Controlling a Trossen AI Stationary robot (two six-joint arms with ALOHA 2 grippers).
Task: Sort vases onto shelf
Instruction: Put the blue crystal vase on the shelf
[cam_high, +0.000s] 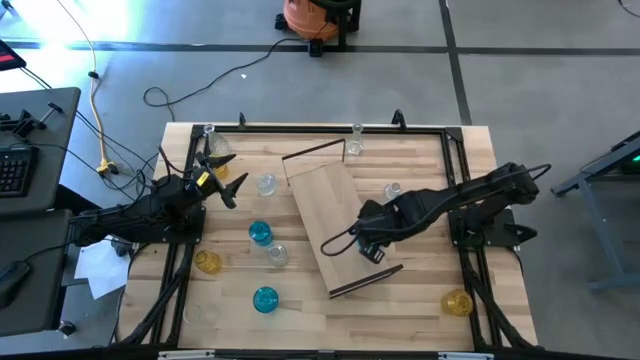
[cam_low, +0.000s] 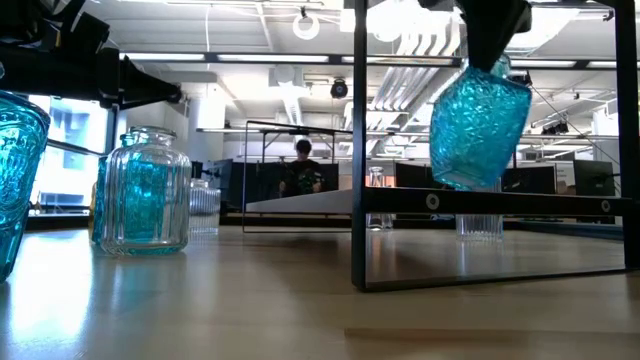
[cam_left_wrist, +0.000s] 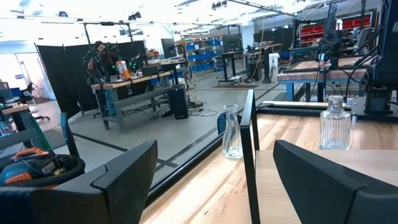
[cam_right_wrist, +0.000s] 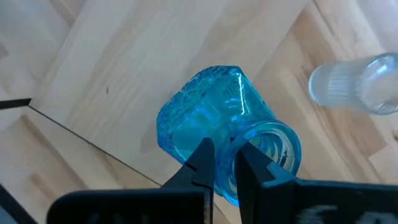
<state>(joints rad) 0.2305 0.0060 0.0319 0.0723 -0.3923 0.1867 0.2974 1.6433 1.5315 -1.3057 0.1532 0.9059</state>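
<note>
- We are seeing the pale-wood tabletop (cam_high: 420, 300) carrying everything, with the long light-wood shelf plank with dark metal end rims (cam_high: 325, 200) lying at a slant across its middle.
- We are watching the right arm's gripper (cam_right_wrist: 225, 169) hanging above the shelf's near end, its fingers pinching the rim of a textured translucent blue glass vase (cam_right_wrist: 208, 115), which is dangling tilted above the plank in the low view.
- We are finding the left arm's gripper (cam_high: 222, 178) waiting over the table's left side, fingers spread apart and holding nothing.
- We are spotting the other small glass vases standing apart on the table: a blue one (cam_high: 260, 233), another blue (cam_high: 265, 299), some amber ones (cam_high: 207, 262) and some clear ones (cam_high: 266, 184).
</note>
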